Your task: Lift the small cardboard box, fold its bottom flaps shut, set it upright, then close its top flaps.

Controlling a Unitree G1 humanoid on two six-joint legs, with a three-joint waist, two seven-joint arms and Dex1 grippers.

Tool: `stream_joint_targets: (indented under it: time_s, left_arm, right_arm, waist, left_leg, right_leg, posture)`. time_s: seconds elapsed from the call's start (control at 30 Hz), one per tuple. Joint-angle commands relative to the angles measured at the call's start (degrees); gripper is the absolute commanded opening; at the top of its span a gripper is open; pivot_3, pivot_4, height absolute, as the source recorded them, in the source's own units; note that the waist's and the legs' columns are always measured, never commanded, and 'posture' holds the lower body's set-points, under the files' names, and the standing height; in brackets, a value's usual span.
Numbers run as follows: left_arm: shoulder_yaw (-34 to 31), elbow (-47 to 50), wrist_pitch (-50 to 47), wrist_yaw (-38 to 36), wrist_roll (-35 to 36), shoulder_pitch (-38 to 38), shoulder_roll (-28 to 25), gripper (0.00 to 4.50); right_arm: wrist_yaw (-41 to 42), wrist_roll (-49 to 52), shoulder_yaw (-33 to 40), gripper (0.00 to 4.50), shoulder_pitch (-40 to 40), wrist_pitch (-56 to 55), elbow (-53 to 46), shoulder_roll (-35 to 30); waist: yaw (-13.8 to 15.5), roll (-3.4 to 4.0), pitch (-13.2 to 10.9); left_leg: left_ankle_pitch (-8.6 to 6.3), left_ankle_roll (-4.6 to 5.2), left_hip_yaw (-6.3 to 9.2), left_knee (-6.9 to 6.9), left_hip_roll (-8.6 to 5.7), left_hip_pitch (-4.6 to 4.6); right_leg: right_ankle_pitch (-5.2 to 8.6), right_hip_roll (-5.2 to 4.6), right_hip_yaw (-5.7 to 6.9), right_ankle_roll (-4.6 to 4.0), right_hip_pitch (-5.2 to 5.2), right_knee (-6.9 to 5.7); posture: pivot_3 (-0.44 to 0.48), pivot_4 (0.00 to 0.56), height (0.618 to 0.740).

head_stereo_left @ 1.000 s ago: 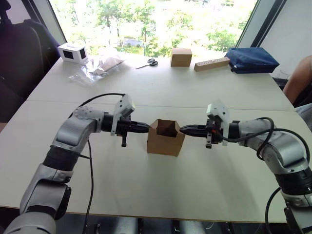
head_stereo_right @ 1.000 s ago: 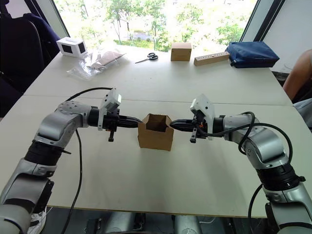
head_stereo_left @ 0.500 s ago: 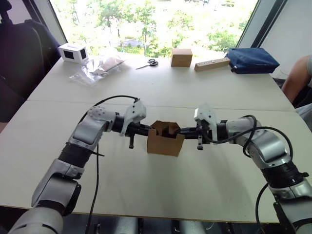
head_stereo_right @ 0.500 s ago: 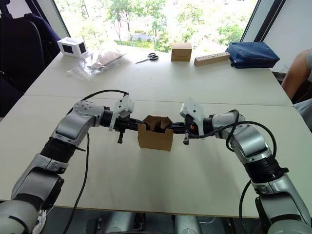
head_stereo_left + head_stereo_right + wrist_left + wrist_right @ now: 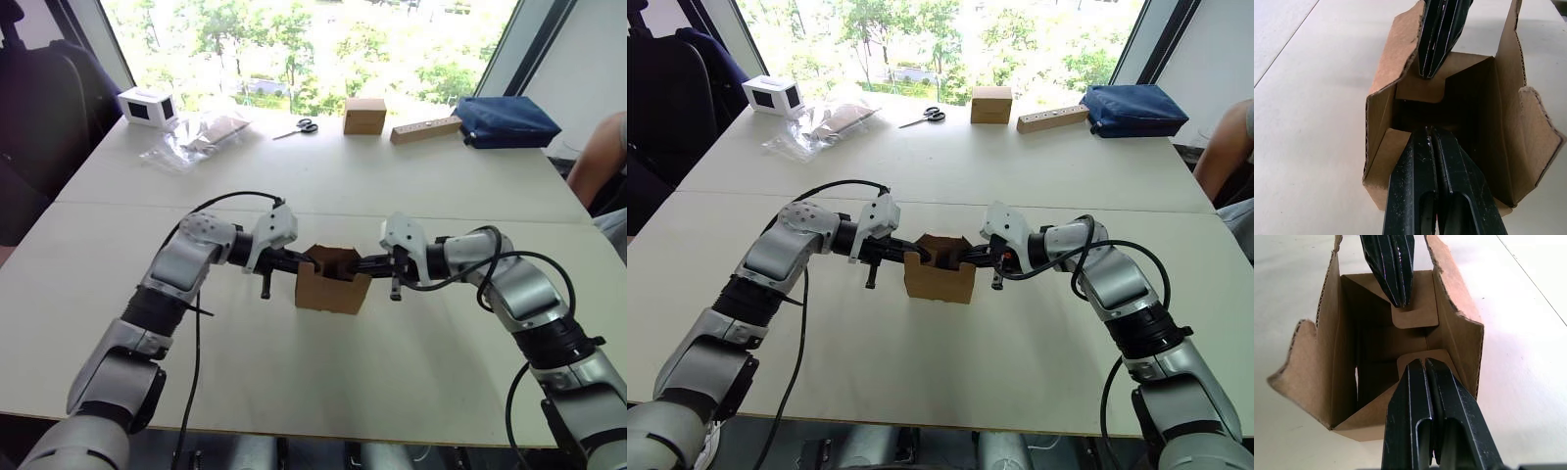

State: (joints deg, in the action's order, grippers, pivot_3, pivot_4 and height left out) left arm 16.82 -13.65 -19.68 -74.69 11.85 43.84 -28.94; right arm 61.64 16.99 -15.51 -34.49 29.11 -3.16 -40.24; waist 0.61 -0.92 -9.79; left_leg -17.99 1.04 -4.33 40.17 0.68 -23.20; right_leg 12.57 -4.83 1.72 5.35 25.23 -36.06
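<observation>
Small cardboard box (image 5: 333, 285): matt brown corrugated card, ragged fluted edges. Gripper fingers (image 5: 1432, 191): black, faintly speckled, probably plastic. Table (image 5: 323, 176): smooth matt off-white.

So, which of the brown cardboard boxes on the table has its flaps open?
The small brown corrugated cardboard box between both claws, near the robot. The squarer brown box at the far edge is closed.

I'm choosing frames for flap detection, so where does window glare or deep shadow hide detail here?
Left eye view: the window is blown out and washes the far table edge. Left wrist view: the small cardboard box is evenly lit outside, with shadow deep inside. Right wrist view: the interior behind the right gripper is also dark, but the flap edges read sharply.
</observation>
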Motion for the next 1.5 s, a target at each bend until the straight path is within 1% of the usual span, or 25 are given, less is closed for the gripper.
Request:
stream_joint_targets:
  time_s: [0.03, 0.1, 0.2, 0.33, 0.4, 0.43, 0.47, 0.53, 0.6, 0.67, 0.77, 0.9, 1.07, 1.17, 1.27, 1.4, 1.5]
  left_arm:
    - [-0.69, 0.13, -0.38, 0.48, -0.04, 0.86, 0.27, 0.07]
    - [-1.45, 0.29, -1.24, 0.92, 0.61, 1.13, 0.48, 0.07]
    - [-4.62, 1.47, -5.33, 1.01, 4.11, 2.23, 0.22, 0.07]
    - [-10.32, 2.91, -12.71, 0.42, 10.59, 4.59, -1.18, 0.07]
    - [-13.34, 1.5, -15.14, 1.33, 12.9, 6.05, -1.63, 0.07]
    - [-14.52, -0.23, -15.12, 2.34, 13.1, 6.78, -1.6, 0.07]
    - [-14.72, -2.9, -13.5, 3.5, 11.77, 7.35, -1.69, 0.07]
    - [-13.21, -8.06, -8.42, 4.66, 7.88, 7.67, -1.88, 0.07]
    - [-12.05, -13.22, -4.64, 5.31, 5.45, 8.31, -1.23, 0.07]
    - [-10.88, -19.18, -0.67, 4.8, 3.33, 9.36, 0.39, 0.07]
    - [-8.91, -27.06, 5.01, 4.14, 0.07, 11.19, 3.21, 0.07]
    - [-7.73, -36.54, 10.17, 3.46, -2.72, 13.94, 6.9, 0.07]
    - [-7.52, -43.6, 14.07, 2.68, -4.99, 15.96, 8.93, 0.07]
    - [-7.31, -46.99, 14.73, 0.18, -5.74, 16.72, 10.35, 0.07]
    - [-7.06, -49.41, 16.39, -1.19, -6.97, 17.45, 11.67, 0.07]
    - [-7.6, -51.12, 17.06, -2.75, -7.65, 18.74, 12.96, 0.07]
    - [-7.34, -51.91, 17.66, -4.49, -8.49, 19.37, 13.22, 0.07]
  right_arm:
    - [0.08, -0.64, 1.24, 0.0, 0.33, 0.27, -0.42, -0.26]
    - [0.39, -0.02, 2.42, 0.0, 0.71, 0.28, -1.12, -1.0]
    - [1.31, 2.44, 5.77, 0.0, 0.73, 1.9, -2.9, -2.63]
    - [1.91, 6.72, 10.96, 0.0, 1.56, 5.86, -6.87, -5.36]
    - [0.66, 7.68, 14.23, 0.0, 2.54, 6.81, -9.0, -6.66]
    - [-0.12, 7.8, 15.8, 0.0, 3.08, 7.2, -9.95, -7.44]
    - [-0.96, 8.73, 17.87, 0.0, 3.58, 8.29, -11.31, -7.98]
    - [-2.27, 11.98, 21.25, 0.0, 4.18, 11.77, -14.92, -8.45]
    - [-3.3, 16.11, 22.97, 0.0, 4.8, 16.03, -19.92, -8.55]
    - [-4.62, 20.03, 22.06, 0.0, 6.16, 20.26, -26.9, -8.49]
    - [-8.12, 22.43, 19.07, 0.0, 7.9, 23.42, -34.27, -6.95]
    - [-13.41, 20.81, 13.89, 0.0, 9.07, 23.99, -38.52, -4.31]
    - [-16.81, 19.58, 10.59, 0.0, 8.45, 23.95, -39.7, -3.57]
    - [-17.95, 14.66, 5.32, 0.0, 6.68, 22.04, -38.93, -4.12]
    - [-18.16, 9.45, -0.78, 0.0, 2.78, 19.59, -36.34, -2.92]
    - [-17.66, 4.39, -4.92, 0.0, 0.4, 16.99, -33.12, -3.31]
    - [-17.3, 1.34, -6.22, 0.0, -0.28, 15.31, -31.08, -3.6]
  waist:
    - [0.02, 0.0, 0.0]
    - [0.07, 0.0, 0.0]
    - [0.08, 0.0, 0.0]
    - [0.03, -0.01, -0.01]
    - [0.02, -0.01, -0.01]
    - [0.03, -0.01, -0.01]
    - [0.03, -0.01, -0.01]
    - [0.06, 0.01, 0.0]
    - [0.06, 0.01, 0.0]
    - [0.08, 0.01, 0.0]
    - [0.2, -0.02, -0.01]
    - [0.15, -0.04, -0.02]
    - [0.02, -0.04, -0.02]
    - [0.04, -0.04, -0.02]
    - [-0.03, -0.04, -0.02]
    - [0.09, -0.04, -0.02]
    - [0.08, -0.04, -0.01]
  left_leg:
    - [0.0, 0.0, 0.0, 0.0, 0.0, 0.0]
    - [0.0, 0.0, 0.0, 0.0, 0.0, 0.0]
    - [0.0, 0.0, 0.01, 0.0, 0.0, -0.01]
    - [0.0, 0.0, 0.04, 0.0, 0.07, -0.05]
    - [0.0, 0.0, 0.05, 0.0, 0.09, -0.06]
    - [0.0, 0.0, 0.06, 0.0, 0.09, -0.05]
    - [0.0, 0.0, 0.05, 0.0, 0.11, -0.05]
    - [0.0, 0.0, 0.03, 0.0, 0.07, -0.02]
    - [0.0, 0.0, 0.03, -0.01, 0.02, 0.0]
    - [0.0, -0.01, 0.03, -0.01, 0.04, -0.01]
    - [0.0, 0.0, 0.04, -0.01, 0.04, -0.05]
    - [-0.02, 0.02, 0.03, 0.04, 0.0, -0.09]
    - [-0.04, 0.07, 0.03, 0.04, -0.03, -0.1]
    - [-0.04, 0.07, 0.03, 0.03, -0.02, -0.09]
    - [-0.04, 0.07, 0.01, 0.04, -0.03, -0.1]
    - [-0.04, 0.08, 0.01, 0.04, -0.03, -0.13]
    - [-0.04, 0.08, -0.02, 0.04, -0.05, -0.15]
  right_leg:
    - [0.0, 0.0, 0.0, 0.0, 0.0, 0.0]
    - [0.0, 0.0, 0.0, 0.0, 0.0, 0.0]
    - [0.0, -0.01, 0.0, 0.0, 0.0, 0.0]
    - [0.0, 0.0, 0.01, 0.0, 0.06, 0.0]
    - [0.0, 0.0, 0.02, 0.0, 0.05, 0.0]
    - [0.0, 0.01, 0.02, 0.0, 0.05, 0.0]
    - [0.0, 0.0, 0.02, 0.0, 0.05, 0.0]
    - [0.0, 0.0, 0.01, 0.0, 0.03, 0.0]
    - [0.0, 0.01, 0.01, 0.0, 0.01, 0.0]
    - [0.0, 0.04, 0.02, 0.0, 0.02, 0.0]
    - [0.0, 0.04, 0.06, 0.0, 0.03, 0.02]
    - [-0.01, -0.01, 0.07, -0.01, 0.03, 0.03]
    - [-0.01, -0.03, 0.07, -0.01, 0.04, 0.03]
    - [-0.01, -0.01, 0.08, 0.0, 0.05, 0.01]
    - [-0.01, 0.0, 0.07, -0.01, 0.07, 0.01]
    - [-0.01, 0.0, 0.09, -0.01, 0.08, 0.02]
    - [-0.01, -0.02, 0.1, 0.0, 0.08, 0.03]
  posture:
    - [0.0, 0.15, 0.74]
    - [0.0, 0.15, 0.74]
    - [0.0, 0.15, 0.74]
    - [0.0, 0.15, 0.74]
    - [0.0, 0.15, 0.74]
    - [0.0, 0.15, 0.74]
    - [0.0, 0.15, 0.74]
    - [0.0, 0.15, 0.74]
    - [0.0, 0.15, 0.74]
    - [0.0, 0.15, 0.74]
    - [0.0, 0.15, 0.74]
    - [0.0, 0.15, 0.74]
    - [0.0, 0.15, 0.74]
    - [0.0, 0.15, 0.74]
    - [0.0, 0.15, 0.74]
    - [0.0, 0.15, 0.74]
    - [0.0, 0.15, 0.74]
